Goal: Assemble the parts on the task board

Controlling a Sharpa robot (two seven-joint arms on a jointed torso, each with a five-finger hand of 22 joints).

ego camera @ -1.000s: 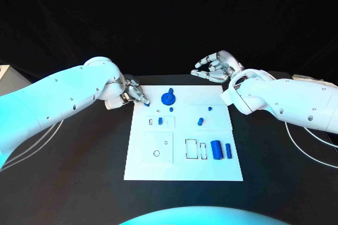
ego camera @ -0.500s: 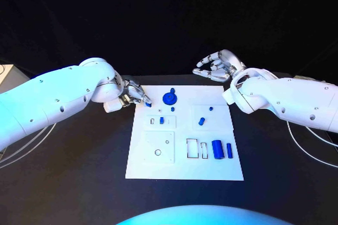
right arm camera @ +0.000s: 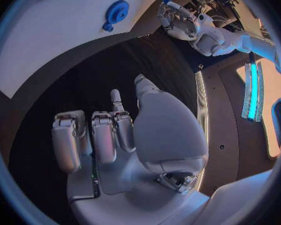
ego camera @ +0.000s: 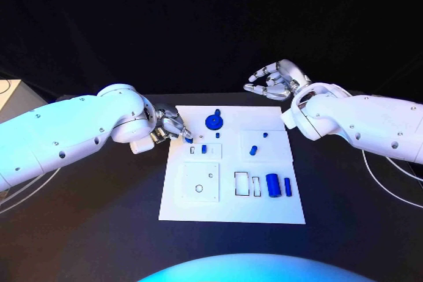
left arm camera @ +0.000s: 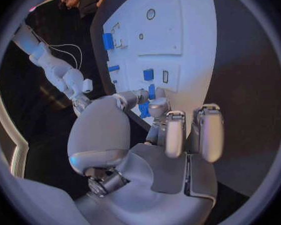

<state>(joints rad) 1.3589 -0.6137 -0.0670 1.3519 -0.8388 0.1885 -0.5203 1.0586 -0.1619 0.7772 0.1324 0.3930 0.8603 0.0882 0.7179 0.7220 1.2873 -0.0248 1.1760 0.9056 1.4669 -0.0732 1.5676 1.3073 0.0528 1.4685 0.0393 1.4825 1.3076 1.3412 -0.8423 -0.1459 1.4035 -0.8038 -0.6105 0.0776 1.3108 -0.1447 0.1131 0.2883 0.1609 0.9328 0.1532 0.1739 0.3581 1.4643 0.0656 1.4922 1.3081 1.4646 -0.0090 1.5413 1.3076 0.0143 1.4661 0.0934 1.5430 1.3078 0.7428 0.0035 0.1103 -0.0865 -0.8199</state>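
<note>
- Left hand [ego camera: 169,124]: positioned at the 9 o'clock edge of the task board [ego camera: 264,208], near its far corner. Thumb and a finger are pinched on a small blue part [ego camera: 187,137], held well above the board surface.
- Left wrist view: the same blue part [left arm camera: 152,92] sits between the fingertips [left arm camera: 158,106]; remaining fingers are curled in, holding nothing.
- Right hand [ego camera: 275,81]: raised beyond the 1 o'clock corner of the board, over the black table [ego camera: 97,215]. Fingers are loosely curled and apart, holding nothing.
- Blue gear [ego camera: 213,120]: mounted near the board's 12 o'clock edge.
- Two blue cylinders [ego camera: 279,185]: lying side by side at the 4 o'clock area.
</note>
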